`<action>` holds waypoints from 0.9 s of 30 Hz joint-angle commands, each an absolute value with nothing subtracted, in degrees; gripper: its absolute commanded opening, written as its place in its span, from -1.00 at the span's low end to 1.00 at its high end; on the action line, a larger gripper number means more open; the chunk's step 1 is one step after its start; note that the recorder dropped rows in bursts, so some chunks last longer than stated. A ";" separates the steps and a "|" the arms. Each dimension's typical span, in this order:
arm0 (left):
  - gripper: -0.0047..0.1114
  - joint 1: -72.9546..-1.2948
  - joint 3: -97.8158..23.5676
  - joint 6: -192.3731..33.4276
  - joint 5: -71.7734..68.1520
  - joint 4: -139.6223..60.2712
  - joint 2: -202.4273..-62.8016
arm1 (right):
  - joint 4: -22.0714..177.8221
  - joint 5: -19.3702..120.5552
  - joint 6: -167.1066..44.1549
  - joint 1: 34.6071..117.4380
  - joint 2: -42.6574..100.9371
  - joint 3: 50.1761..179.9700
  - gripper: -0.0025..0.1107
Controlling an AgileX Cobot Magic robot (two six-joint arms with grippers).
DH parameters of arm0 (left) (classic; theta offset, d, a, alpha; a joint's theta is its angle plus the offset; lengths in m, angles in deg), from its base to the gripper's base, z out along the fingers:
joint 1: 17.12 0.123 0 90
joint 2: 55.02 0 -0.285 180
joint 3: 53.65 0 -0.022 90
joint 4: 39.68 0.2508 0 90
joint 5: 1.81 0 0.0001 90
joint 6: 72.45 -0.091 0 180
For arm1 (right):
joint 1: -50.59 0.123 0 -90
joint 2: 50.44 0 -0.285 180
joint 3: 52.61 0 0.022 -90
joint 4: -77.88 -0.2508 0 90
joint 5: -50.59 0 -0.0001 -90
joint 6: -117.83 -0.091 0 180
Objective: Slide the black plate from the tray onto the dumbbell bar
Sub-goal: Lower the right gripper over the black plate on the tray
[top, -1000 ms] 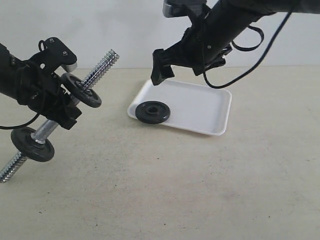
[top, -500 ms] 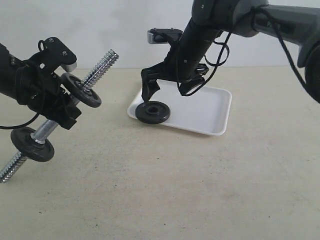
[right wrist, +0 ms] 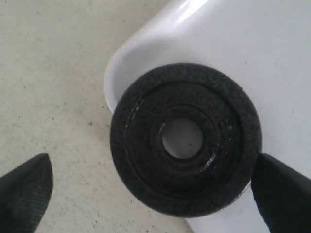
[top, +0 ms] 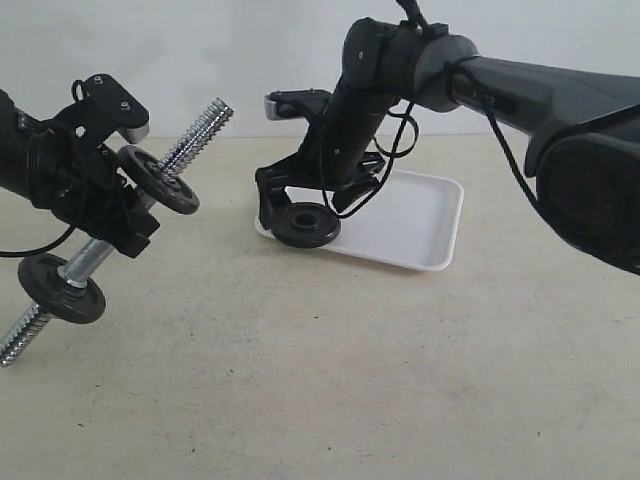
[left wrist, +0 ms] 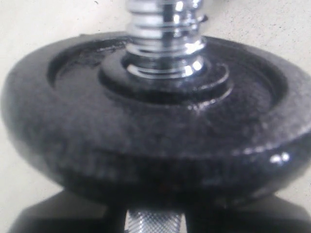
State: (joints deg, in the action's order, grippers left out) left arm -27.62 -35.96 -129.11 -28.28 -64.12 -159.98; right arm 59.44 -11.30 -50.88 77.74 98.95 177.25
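The right fingers point(right wrist: 26, 191) gaped wide astride the black plate point(right wrist: 141, 141), gripping nothing; it lay overhanging a corner of the tray point(right wrist: 252, 58); an off-centre squeeze could tip it onto the table point(right wrist: 48, 73); the left fingers point(left wrist: 58, 221) clamped the dumbbell bar point(top: 200, 130).

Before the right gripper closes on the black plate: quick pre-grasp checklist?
1. Right gripper open, fingers either side of the black plate: ok.
2. Plate lying fully inside the tray: not ok, it overhangs the corner rim.
3. Fingers low enough to catch the plate's edge: cannot tell.
4. Left gripper clamped on the dumbbell bar between its discs: ok.
5. Bar's upper threaded end bare for loading: ok.
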 commanded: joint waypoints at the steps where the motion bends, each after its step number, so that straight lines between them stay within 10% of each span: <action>1: -0.84 -27.39 -37.77 -128.85 -22.96 -65.84 -156.81 | 61.11 -10.00 -51.56 77.57 98.74 178.86 0.88; 27: -0.84 -27.39 -37.77 -128.61 -23.07 -65.84 -156.81 | 64.09 -3.95 -54.94 79.88 102.50 178.86 0.88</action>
